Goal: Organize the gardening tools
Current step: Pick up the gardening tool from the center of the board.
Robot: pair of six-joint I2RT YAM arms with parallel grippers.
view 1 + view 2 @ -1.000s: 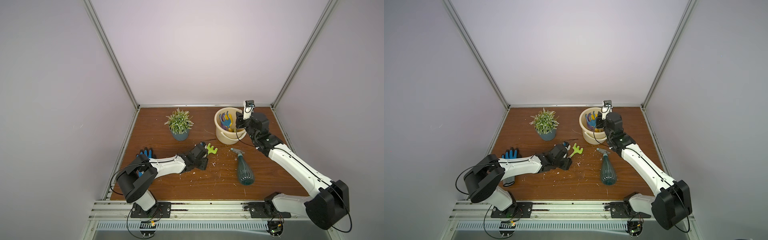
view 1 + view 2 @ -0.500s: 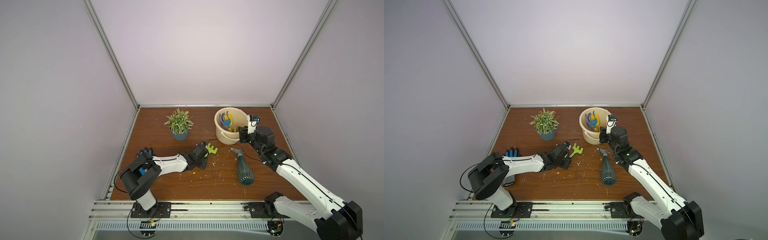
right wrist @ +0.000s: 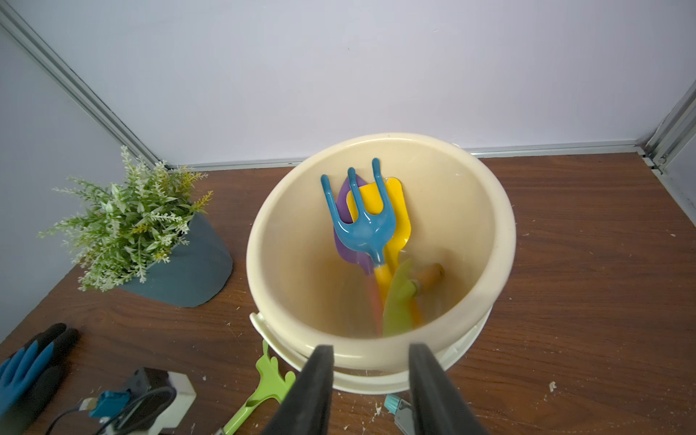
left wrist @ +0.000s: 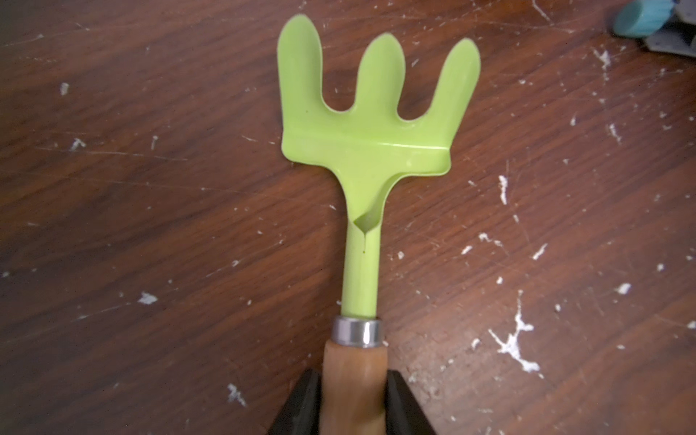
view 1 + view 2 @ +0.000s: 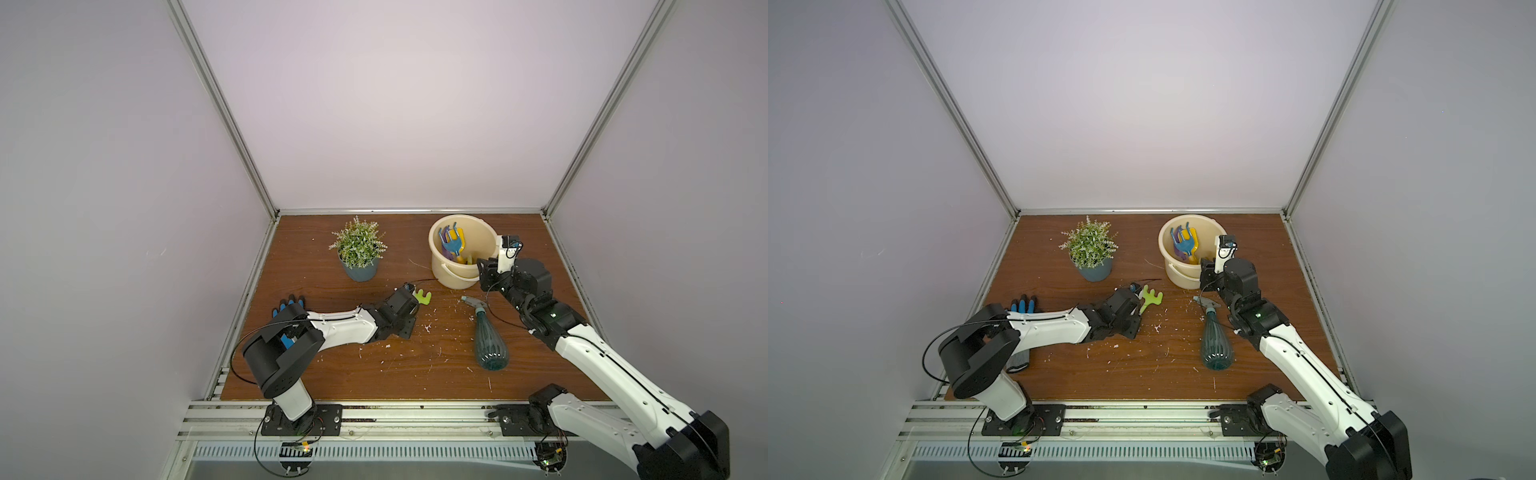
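Note:
A lime fork [image 4: 371, 124] with a wooden handle lies on the table in front of the bucket [image 5: 463, 216], seen in both top views [image 5: 1152, 297]. My left gripper [image 4: 354, 380] is shut on its handle, one finger pressed against each side. A teal spray bottle [image 5: 490, 345] lies on its side to the right. Inside the bucket stand a blue fork [image 3: 361, 222], a yellow trowel [image 3: 399, 211], a purple tool [image 3: 342, 248] and a lime trowel [image 3: 399, 301]. My right gripper [image 3: 371, 354] hangs open and empty by the bucket's near right side.
A potted plant [image 5: 358, 249] stands at the back left. A blue glove [image 5: 289, 303] lies under my left arm near the left edge. White flecks are scattered over the brown table [image 5: 415, 365]. Walls close in the back and both sides.
My left gripper has closed on the lime fork's handle. My right arm has drawn back and come down from over the bucket to its near right side.

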